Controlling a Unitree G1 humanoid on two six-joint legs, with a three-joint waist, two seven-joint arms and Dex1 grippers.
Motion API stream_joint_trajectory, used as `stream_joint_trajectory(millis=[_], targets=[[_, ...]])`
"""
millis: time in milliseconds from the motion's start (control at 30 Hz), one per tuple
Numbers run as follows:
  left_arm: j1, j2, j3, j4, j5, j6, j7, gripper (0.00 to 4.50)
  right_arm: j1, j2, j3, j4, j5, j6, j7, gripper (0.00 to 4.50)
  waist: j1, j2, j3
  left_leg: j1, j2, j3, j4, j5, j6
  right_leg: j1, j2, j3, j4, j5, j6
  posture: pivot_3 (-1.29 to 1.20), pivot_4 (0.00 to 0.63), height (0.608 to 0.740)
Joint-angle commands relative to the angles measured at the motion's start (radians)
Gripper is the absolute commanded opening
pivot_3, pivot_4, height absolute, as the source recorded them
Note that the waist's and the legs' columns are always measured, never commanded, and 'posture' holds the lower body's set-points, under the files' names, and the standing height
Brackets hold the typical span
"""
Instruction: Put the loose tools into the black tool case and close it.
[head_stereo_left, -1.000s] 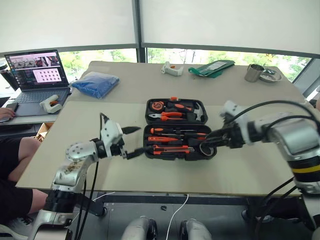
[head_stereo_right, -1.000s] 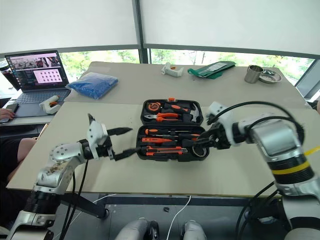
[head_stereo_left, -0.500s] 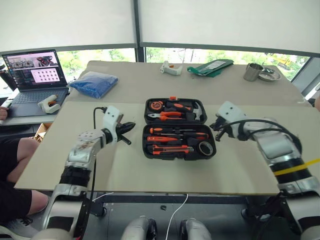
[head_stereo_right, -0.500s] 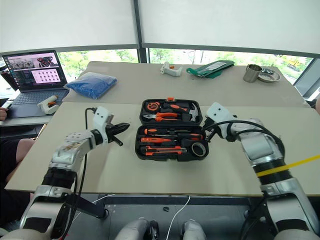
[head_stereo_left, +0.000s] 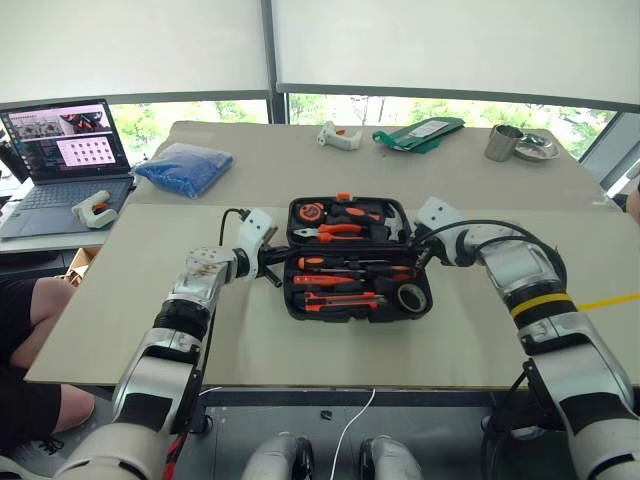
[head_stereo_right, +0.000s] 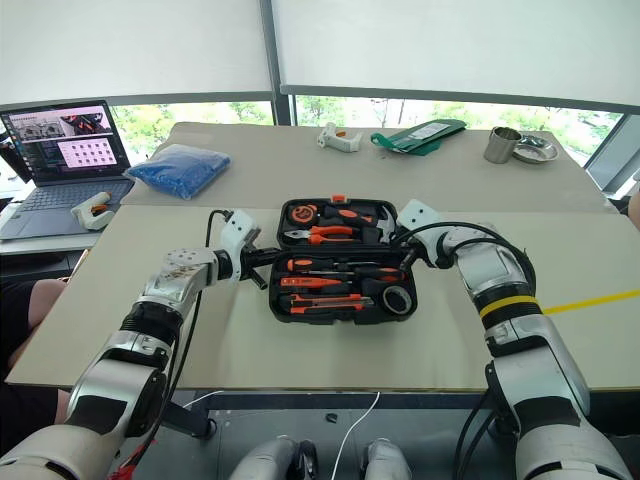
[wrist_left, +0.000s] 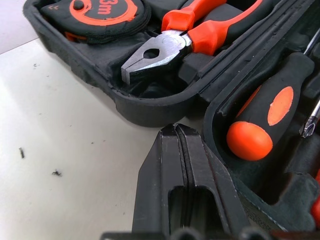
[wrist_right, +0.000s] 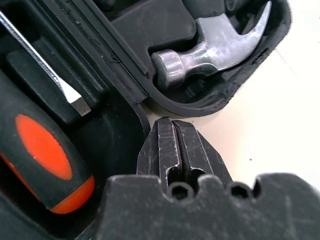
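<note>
A pale beige worktop carries the open black tool case near its middle. On the far part lie a blue bag, a white-and-orange glue gun, a green packet and a metal cup beside a small metal dish. A side desk at the left holds a laptop and another glue gun.

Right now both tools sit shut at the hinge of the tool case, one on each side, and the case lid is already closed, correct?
Not quite: the black tool case lies open, with pliers and hammer showing in its recesses, as the left eye view shows. The rest holds: left tool and right tool are shut at the hinge, one on each side.
</note>
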Motion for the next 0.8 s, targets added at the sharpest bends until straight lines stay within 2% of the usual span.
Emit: stream_joint_trajectory(millis=[33,167,367,567,600,633,700,800], targets=[[0.005,-0.022,-0.032,-0.079,-0.014,-0.018,-0.102,0.06,0.046,-0.024,0.004,-0.118,0.034,0.055,0.127,0.00,0.001,0.000,0.000,0.000,0.000,0.000,0.000,0.000,0.000,0.000,0.000,0.000,0.000,0.000,0.000,0.00,0.150,0.740],[0.073,0.031,-0.103,-0.213,0.044,0.014,-0.148,0.06,0.138,-0.082,-0.016,-0.295,0.049,0.143,0.183,0.00,0.002,0.000,0.000,0.000,0.000,-0.001,0.000,0.000,0.000,0.000,-0.002,0.000,0.000,0.000,0.000,0.00,0.150,0.740],[0.189,0.084,-0.091,-0.470,-0.003,0.175,-0.158,0.06,0.295,-0.152,-0.087,-0.552,0.105,0.310,0.191,0.00,0.002,0.000,0.000,0.000,0.001,-0.003,0.000,0.000,0.000,0.000,-0.003,0.002,-0.001,-0.001,-0.001,0.00,0.150,0.740],[0.242,0.147,-0.047,-0.556,-0.031,0.267,-0.159,0.06,0.383,-0.203,-0.176,-0.658,0.141,0.334,0.152,0.00,0.004,0.000,0.000,0.000,0.001,-0.005,0.000,0.000,0.000,0.000,-0.003,0.002,0.000,-0.001,-0.001,0.00,0.150,0.740],[0.243,0.160,-0.037,-0.563,-0.043,0.297,-0.162,0.06,0.386,-0.207,-0.198,-0.671,0.154,0.356,0.142,0.00,0.004,0.000,0.000,0.000,0.002,-0.005,0.000,0.000,0.000,0.000,-0.003,0.002,0.000,-0.001,-0.001,0.00,0.150,0.740],[0.234,0.182,-0.024,-0.556,-0.042,0.334,-0.151,0.06,0.372,-0.212,-0.243,-0.694,0.187,0.484,0.128,0.00,0.004,0.000,0.000,0.000,0.002,-0.004,0.000,0.000,0.000,-0.001,-0.003,0.002,0.000,-0.001,-0.001,0.00,0.150,0.740],[0.209,0.217,0.011,-0.544,-0.054,0.419,-0.125,0.58,0.362,-0.234,-0.304,-0.735,0.248,0.637,0.132,0.60,0.004,0.000,0.000,0.000,0.002,-0.004,0.001,0.000,-0.001,-0.001,-0.003,0.002,0.000,-0.001,-0.001,0.00,0.150,0.740],[0.138,0.223,0.084,-0.531,-0.164,0.671,-0.124,1.56,0.357,-0.260,-0.341,-0.782,0.326,0.784,0.135,1.53,0.010,0.000,0.000,0.000,0.003,-0.005,0.002,0.000,-0.001,-0.001,-0.003,0.002,0.001,-0.001,-0.001,0.00,0.150,0.740]])
